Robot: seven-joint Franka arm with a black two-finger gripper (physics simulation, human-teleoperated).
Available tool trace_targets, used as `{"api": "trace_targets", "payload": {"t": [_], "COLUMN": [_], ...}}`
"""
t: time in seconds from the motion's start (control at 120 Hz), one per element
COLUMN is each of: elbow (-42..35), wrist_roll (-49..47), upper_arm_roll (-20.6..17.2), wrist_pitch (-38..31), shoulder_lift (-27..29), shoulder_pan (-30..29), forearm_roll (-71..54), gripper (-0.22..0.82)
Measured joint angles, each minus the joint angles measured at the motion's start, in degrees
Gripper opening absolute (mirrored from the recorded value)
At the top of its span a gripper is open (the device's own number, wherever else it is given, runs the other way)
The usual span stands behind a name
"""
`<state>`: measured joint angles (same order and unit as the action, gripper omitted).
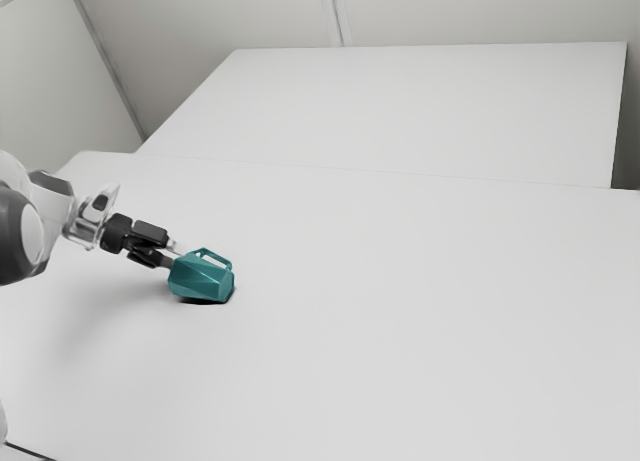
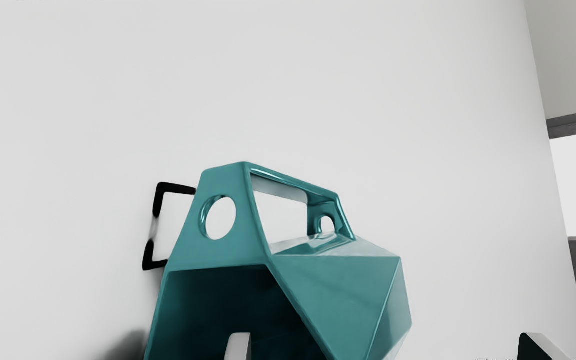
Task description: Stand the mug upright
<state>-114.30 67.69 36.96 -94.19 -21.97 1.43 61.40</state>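
"Mug (image 1: 201, 278), how placed?"
"On its side on the bench (image 1: 420, 321), mouth (image 2: 228, 305) toward the tool (image 2: 385, 346)."
"Gripped?"
"No. Tool wide open, holding nothing; one finger (image 2: 238, 346) at the mouth, likely to straddle the wall (image 2: 338, 295) for righting."

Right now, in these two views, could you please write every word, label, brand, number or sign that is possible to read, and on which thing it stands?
There are none to read: no lettering shows on the teal mug, the table or the fingers.
The black angular mark beside the mug forms no letter or number I can recognise.
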Motion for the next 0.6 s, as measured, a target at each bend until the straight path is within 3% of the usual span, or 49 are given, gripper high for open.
{"api": "trace_targets", "payload": {"t": [0.3, 0.6], "elbow": [0.11, 0.11], "wrist_roll": [2.76, 4.53], "upper_arm_roll": [-1.18, -1.2], "wrist_pitch": [1.75, 2.25], "shoulder_lift": [-1.76, -2.38], "shoulder_pan": [-0.02, -0.11], "forearm_roll": [2.18, 3.96], "gripper": [0.54, 0.18]}}
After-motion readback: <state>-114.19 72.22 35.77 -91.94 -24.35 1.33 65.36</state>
